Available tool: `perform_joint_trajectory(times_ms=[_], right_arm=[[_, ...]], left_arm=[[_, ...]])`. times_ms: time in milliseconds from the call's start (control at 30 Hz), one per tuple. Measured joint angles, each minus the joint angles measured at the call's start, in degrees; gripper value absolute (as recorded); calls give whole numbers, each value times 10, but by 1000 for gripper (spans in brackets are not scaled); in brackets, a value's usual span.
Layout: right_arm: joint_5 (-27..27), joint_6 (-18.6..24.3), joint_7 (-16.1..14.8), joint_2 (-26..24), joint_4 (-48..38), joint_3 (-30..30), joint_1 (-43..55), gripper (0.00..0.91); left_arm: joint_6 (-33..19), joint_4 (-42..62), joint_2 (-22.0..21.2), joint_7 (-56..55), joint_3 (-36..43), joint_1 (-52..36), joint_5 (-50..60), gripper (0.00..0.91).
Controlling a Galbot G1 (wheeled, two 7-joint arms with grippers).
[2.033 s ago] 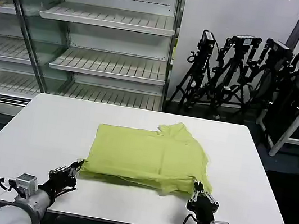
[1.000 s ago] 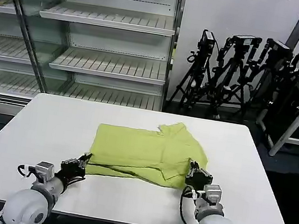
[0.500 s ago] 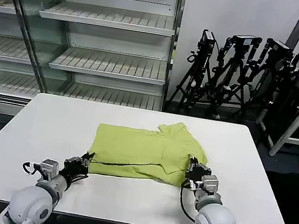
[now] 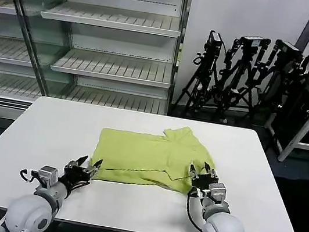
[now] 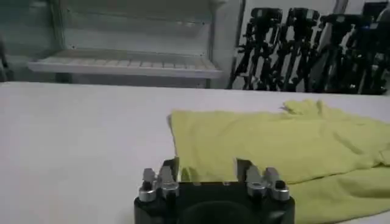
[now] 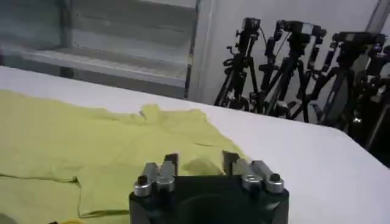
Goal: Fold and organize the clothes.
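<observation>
T-shirt (image 4: 151,158) is reading as soft matt cloth, creasing lightly. Table (image 4: 52,129) is showing smooth white, faint sheen, probably laminate. Left gripper (image 5: 207,172) and right gripper (image 6: 195,162) are showing black matt bodies with bare metal fittings.

The head camera looks down across the table (image 4: 52,129); both low wrist cameras face the same T-shirt (image 5: 274,140).
</observation>
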Motion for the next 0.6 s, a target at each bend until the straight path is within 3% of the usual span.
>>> perform_joint_trajectory(times_ms=[600], right_arm=[[22, -4, 14, -27, 31, 32, -63, 907]], left_arm=[[-10, -34, -3, -2, -12, 62, -1, 907]])
